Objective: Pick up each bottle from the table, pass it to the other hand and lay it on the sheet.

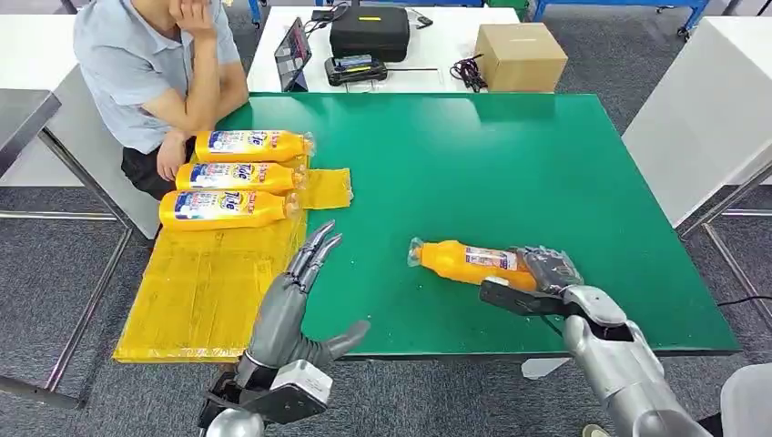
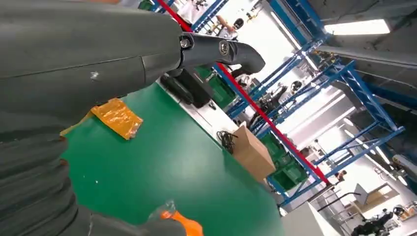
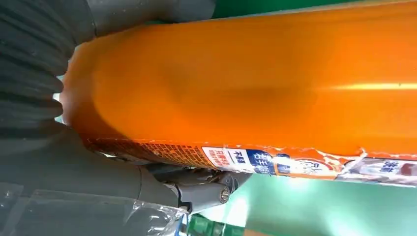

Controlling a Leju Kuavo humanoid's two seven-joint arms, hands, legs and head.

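- Right hand [image 1: 544, 273], silver arm with dark fingers, is wrapped around the base end of an orange plastic detergent bottle with a blue-and-white label [image 1: 469, 262]; thumb below, fingers over the top.
- This held bottle lies roughly level over the green-topped counter [image 1: 510, 164], its clear cap end pointing toward the robot's left. Whether it touches the counter or is lifted clear, cannot tell.
- Right wrist view: the orange body of the bottle [image 3: 255, 83] sits tight against the palm, label edge along one side.
- Left hand [image 1: 296, 305] holds nothing; fingers straight and close together, thumb spread wide, palm turned toward the bottle. It hovers above the counter's near edge, beside the sheet and well apart from the held bottle.
- Yellow plastic sheet [image 1: 209, 282] covers the counter's left end.
- Three more orange bottles of the same kind [image 1: 238, 175] lie side by side on the far part of the sheet, caps toward the counter's middle.
- A seated person in a grey-blue shirt [image 1: 137, 64] leans on the counter's far left corner, forearm near those bottles.
- Behind the counter, a white table carries a black case [image 1: 369, 32] and a brown cardboard box [image 1: 521, 56].
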